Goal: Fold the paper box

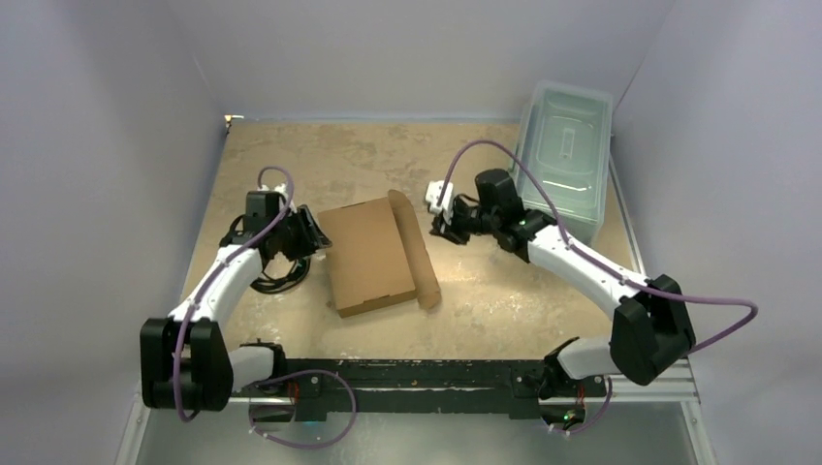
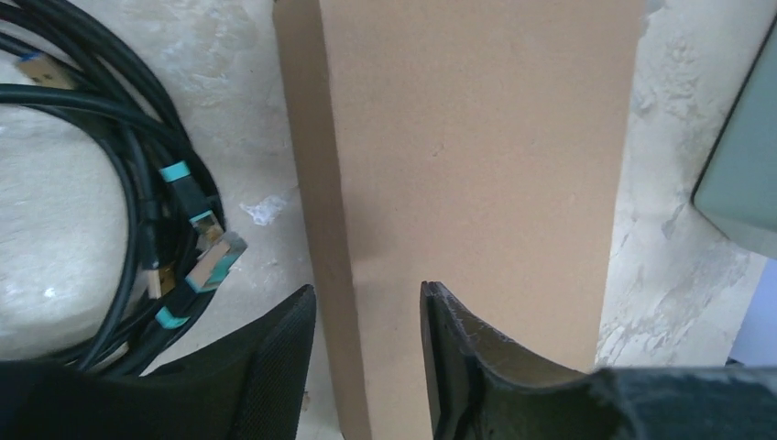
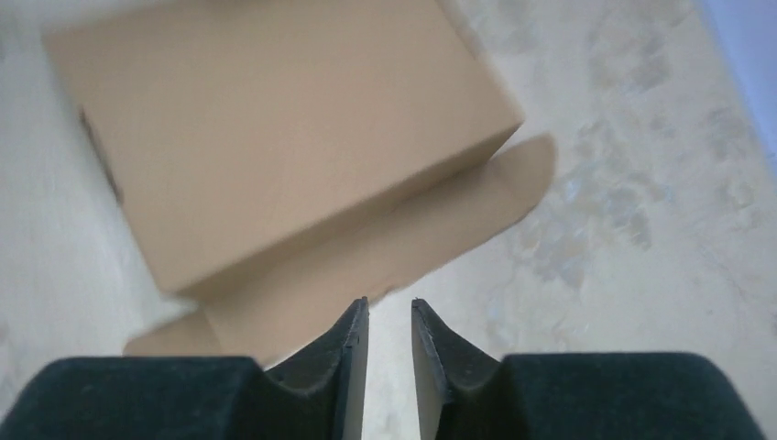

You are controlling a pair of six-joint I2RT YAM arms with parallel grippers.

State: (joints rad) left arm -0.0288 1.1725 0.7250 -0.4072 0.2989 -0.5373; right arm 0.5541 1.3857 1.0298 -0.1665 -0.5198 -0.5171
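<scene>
The paper box (image 1: 369,254) lies in the middle of the table as a shallow brown cardboard box, folded over, with a long flap (image 1: 414,248) sticking out along its right side. My left gripper (image 1: 310,232) is at the box's left edge. In the left wrist view the left gripper (image 2: 366,287) has its jaws apart over the box (image 2: 476,156), above its left side wall, with nothing pinched. My right gripper (image 1: 442,226) hovers just right of the flap. In the right wrist view the right gripper (image 3: 388,301) shows a narrow empty gap, with the box (image 3: 275,128) and flap (image 3: 385,243) ahead.
A clear plastic lidded bin (image 1: 567,155) stands at the back right, near the right arm's elbow. A coil of black cables (image 1: 276,271) lies left of the box, close under the left gripper, and shows as cables (image 2: 137,211) in the left wrist view. Grey walls enclose the table.
</scene>
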